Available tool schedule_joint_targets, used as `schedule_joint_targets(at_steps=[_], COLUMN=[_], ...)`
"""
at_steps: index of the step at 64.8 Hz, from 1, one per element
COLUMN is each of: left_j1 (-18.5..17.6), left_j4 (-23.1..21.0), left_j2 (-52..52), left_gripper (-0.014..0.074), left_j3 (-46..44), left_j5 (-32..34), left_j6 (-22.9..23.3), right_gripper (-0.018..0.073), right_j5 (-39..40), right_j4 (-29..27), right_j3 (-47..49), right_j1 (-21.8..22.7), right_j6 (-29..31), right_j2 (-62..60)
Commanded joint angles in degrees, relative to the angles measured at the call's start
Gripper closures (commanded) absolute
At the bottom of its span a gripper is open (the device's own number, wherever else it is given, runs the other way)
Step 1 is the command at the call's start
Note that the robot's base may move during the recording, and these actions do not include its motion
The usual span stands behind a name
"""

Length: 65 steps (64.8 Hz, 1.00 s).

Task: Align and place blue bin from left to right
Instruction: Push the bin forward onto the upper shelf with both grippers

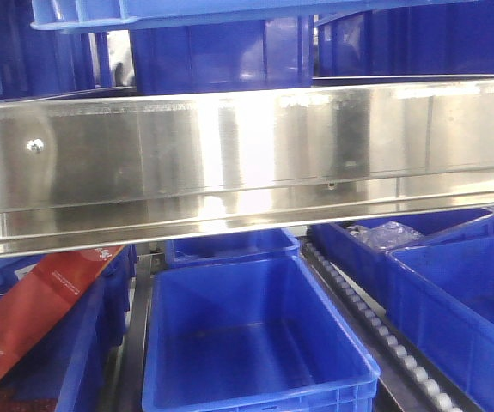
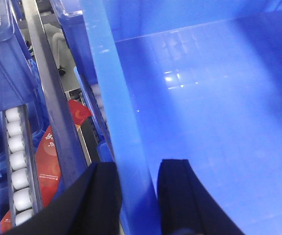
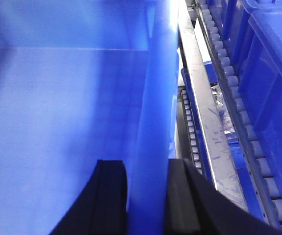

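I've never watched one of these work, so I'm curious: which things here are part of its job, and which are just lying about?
Part of the job:
pale blue bin
left claw and right claw, each clamped on its rim

Just lying about:
darker blue bins below
red plastic bag
clear plastic bag
roller tracks
steel shelf rail

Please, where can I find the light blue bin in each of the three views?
Front: the bin is at the top edge, only its pale rim showing, above the steel shelf.
Left wrist: the bin fills the right; the left gripper clamps its rim.
Right wrist: the bin fills the left; the right gripper clamps its rim.
Shared landmark: white rollers.
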<state>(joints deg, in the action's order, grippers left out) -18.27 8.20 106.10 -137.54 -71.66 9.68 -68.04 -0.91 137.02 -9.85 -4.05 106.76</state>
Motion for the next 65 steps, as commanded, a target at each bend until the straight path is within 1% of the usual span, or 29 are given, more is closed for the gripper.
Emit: schedule_joint_targets(at_steps=[1,55,62,65], left_j1=[-0.3,-0.3,-0.3,-0.3], left_j4=[0.2,0.2,0.1,-0.2], left_j2=[-1.2,-1.2,-1.2,-1.2], left_gripper=[0.0708,0.0708,0.0708,0.0708], left_j3=[-0.6,-0.6,-0.6,-0.6], left_j5=[3.9,3.9,7.0,7.4], left_j6=[-1.5,-1.5,-1.5,-1.5], right_gripper=[0.0622,0.0622,0.0622,0.0622], right_j5=[5.6,5.6,5.0,4.9], right_j4=[0.9,0.9,0.9,0.9], right_j3=[1.1,1.1,1.1,1.1], right_j1=[0.1,0.1,0.1,0.1], right_j6=[1.3,1.3,1.3,1.3], right_j2=[-1.7,-1.7,-1.8,-1.8])
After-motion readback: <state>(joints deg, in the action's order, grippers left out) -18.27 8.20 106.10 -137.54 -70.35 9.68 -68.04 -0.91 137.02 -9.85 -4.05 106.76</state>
